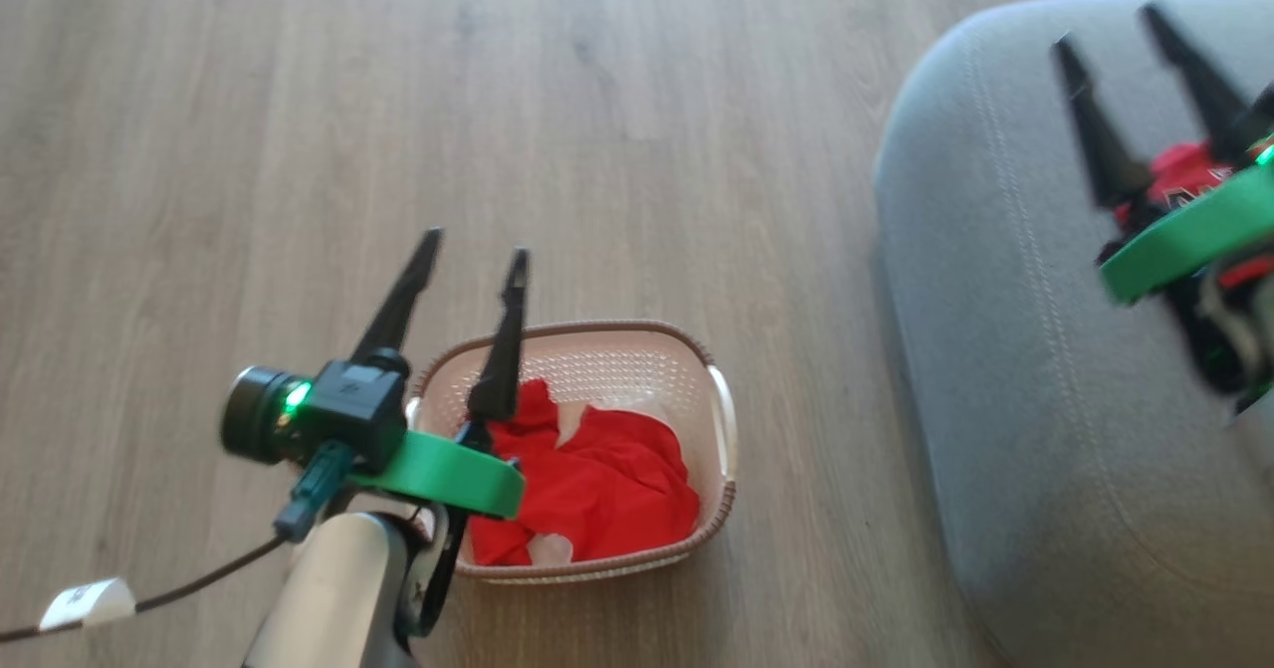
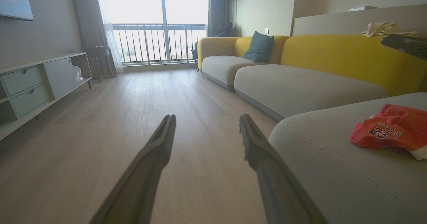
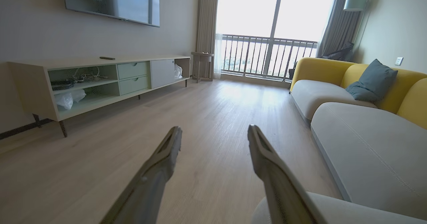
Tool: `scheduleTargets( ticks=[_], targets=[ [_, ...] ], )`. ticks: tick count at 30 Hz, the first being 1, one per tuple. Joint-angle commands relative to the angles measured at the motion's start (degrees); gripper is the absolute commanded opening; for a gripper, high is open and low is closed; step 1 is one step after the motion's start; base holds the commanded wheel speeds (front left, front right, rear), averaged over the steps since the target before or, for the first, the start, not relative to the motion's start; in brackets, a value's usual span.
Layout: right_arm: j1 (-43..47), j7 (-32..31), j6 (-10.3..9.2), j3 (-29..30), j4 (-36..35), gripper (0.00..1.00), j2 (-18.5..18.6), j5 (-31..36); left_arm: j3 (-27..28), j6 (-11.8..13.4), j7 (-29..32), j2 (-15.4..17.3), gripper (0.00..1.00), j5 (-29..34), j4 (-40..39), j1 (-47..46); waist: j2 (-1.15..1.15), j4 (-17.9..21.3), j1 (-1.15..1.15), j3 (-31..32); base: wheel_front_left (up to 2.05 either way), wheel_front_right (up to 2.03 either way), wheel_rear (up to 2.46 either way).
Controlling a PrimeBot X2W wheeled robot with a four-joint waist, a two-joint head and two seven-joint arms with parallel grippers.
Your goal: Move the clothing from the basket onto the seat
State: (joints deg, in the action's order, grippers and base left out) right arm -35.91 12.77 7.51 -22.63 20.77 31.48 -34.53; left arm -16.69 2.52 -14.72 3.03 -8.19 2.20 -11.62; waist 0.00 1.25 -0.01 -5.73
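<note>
The clothing [image 1: 607, 489], bright red fabric garments with white trim, lies in two places. In the head view a crumpled red heap fills the small oval cream plastic basket [image 1: 637, 369], which has perforated sides and a brown braided-look rim. The basket stands on the pale wooden plank floor [image 1: 647, 101], near the large grey fabric-upholstered seat [image 1: 995, 369] with pale stitched seams. The left gripper [image 1: 476, 247] hangs over the basket's left end, its two long dark fingers spread apart with nothing between them. One finger crosses the heap in this view. At the right edge the right gripper [image 1: 1109, 29], blurred, is above the seat, its fingers likewise parted and empty. A red jersey [image 1: 1184, 172] shows on the seat behind it.

In the left wrist view the fingers point out over the floor, wide apart and holding nothing. To their right the jersey lies crumpled on the seat, its black-and-white number 23 and lettering showing, free of either gripper. Beyond stands a long sofa [image 2: 333, 53] with a yellow back and grey cushions.

In the right wrist view the fingers are spread and empty above the seat's rounded corner. They point toward the floor, a low pale cabinet [image 3: 100, 80] along the wall and a balcony window [image 3: 273, 17].
</note>
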Motion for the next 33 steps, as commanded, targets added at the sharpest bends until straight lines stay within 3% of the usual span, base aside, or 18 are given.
scheduleTargets(
  ticks=[1, 4, 9, 15, 20, 33],
  targets=[
    [1.1, 1.1, -0.02, 0.6, -2.5, 1.0, -0.3, 0.9, 2.6, 1.1, -0.3, -0.1, 1.0, 0.6, -2.4, -0.8, 0.0, -1.4, 0.01, 0.8, 0.0, 0.0, 0.0],
    [5.0, 2.0, -0.02, 1.8, -5.3, 1.0, -3.1, 3.3, 4.2, 3.4, -0.3, -0.1, 1.0, 1.1, -2.7, 0.2, 0.0, -3.0, 0.01, 1.5, 0.0, 0.0, 0.0],
    [13.2, 2.2, -0.02, 7.3, -11.9, 1.0, -10.0, 7.9, 4.7, 4.9, -0.3, -0.1, 1.0, 1.6, -1.8, 2.7, 0.0, -4.9, 0.01, 2.9, 0.0, 0.0, 0.0],
    [24.5, 2.2, -0.02, 13.5, -14.2, 1.0, -17.4, 15.7, 5.7, 7.3, -0.3, -0.1, 1.0, -1.5, -0.5, 5.5, 0.0, -6.3, 0.01, 3.9, 0.0, 0.0, 0.0],
    [30.1, 2.2, -0.02, 14.4, -17.0, 1.0, -21.8, 18.6, 5.6, 7.7, -0.3, -0.1, 1.0, -0.9, 0.2, 7.3, 0.0, -6.3, 0.01, 4.1, 0.0, 0.0, 0.0],
    [32.4, 2.2, -0.02, 15.4, -17.8, 1.0, -24.5, 21.6, 5.6, 8.4, -0.3, -0.1, 1.0, 0.0, 0.5, 8.3, 0.0, -5.5, 0.01, 2.9, 0.0, 0.0, 0.0]
  ],
)
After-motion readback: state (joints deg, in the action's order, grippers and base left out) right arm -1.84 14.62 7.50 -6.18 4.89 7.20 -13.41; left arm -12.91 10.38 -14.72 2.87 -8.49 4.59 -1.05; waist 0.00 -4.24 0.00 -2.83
